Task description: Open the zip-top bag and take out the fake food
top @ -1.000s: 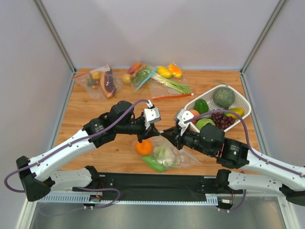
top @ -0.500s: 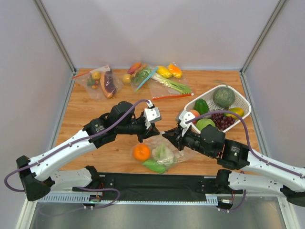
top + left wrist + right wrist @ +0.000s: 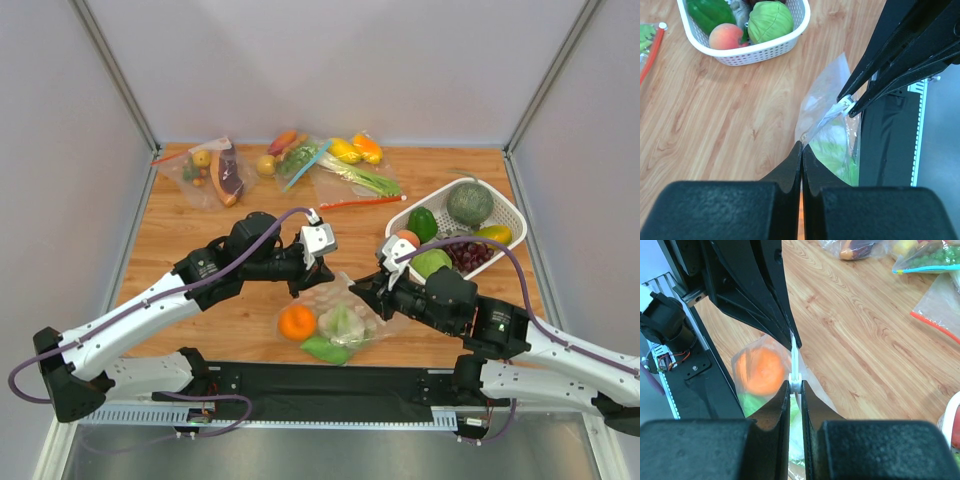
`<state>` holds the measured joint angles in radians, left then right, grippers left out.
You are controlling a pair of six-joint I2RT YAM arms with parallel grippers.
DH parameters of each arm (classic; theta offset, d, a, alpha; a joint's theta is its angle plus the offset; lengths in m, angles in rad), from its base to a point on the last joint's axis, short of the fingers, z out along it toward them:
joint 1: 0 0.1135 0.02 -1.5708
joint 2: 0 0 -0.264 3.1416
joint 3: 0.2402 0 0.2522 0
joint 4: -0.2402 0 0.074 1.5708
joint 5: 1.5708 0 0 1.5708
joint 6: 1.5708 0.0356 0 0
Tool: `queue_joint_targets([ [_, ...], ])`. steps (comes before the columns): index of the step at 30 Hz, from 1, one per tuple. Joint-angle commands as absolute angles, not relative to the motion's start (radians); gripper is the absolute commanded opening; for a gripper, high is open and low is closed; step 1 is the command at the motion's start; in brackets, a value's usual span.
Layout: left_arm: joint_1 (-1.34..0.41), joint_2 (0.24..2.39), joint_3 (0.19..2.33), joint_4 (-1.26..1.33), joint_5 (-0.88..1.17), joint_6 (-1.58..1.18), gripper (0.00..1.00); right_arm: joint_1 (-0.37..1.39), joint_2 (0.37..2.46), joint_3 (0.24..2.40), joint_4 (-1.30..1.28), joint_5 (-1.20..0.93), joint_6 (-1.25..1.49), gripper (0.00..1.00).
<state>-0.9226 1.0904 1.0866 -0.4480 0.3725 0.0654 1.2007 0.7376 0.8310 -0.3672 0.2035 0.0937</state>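
The zip-top bag (image 3: 370, 318) hangs low over the near middle of the table, stretched between both grippers. Inside it are the fake food pieces: a round orange (image 3: 297, 322), a white cauliflower (image 3: 343, 322) and a glossy green piece (image 3: 325, 349). My left gripper (image 3: 298, 287) is shut on the bag's top corner (image 3: 807, 131). My right gripper (image 3: 357, 287) is shut on the white zip slider (image 3: 796, 384), a short way along the strip from the left fingers (image 3: 785, 325). Through the plastic in the right wrist view, the orange (image 3: 760, 371) shows blurred.
A white basket (image 3: 513, 212) at the right holds a dark melon, grapes, a green pepper and other toy food. Several other filled bags (image 3: 215, 172) (image 3: 350, 175) lie along the back edge. The arms' black base bar (image 3: 330, 380) runs just below the bag.
My right gripper has slid a little right and toward the near edge with the slider. The bag has sagged lower, and the orange has shifted down and slightly left. The left gripper has stayed put.
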Motion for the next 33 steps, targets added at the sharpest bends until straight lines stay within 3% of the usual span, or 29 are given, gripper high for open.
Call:
queue_joint_targets([
  [1,-0.899,1.057,1.092,-0.436,0.321,0.068,0.0,1.201,0.709,0.827,-0.403,0.225,0.113,0.0],
  [33,-0.729,1.078,1.1,-0.449,0.16,0.006,0.0,1.201,0.643,0.796,-0.468,0.253,0.149,0.0],
])
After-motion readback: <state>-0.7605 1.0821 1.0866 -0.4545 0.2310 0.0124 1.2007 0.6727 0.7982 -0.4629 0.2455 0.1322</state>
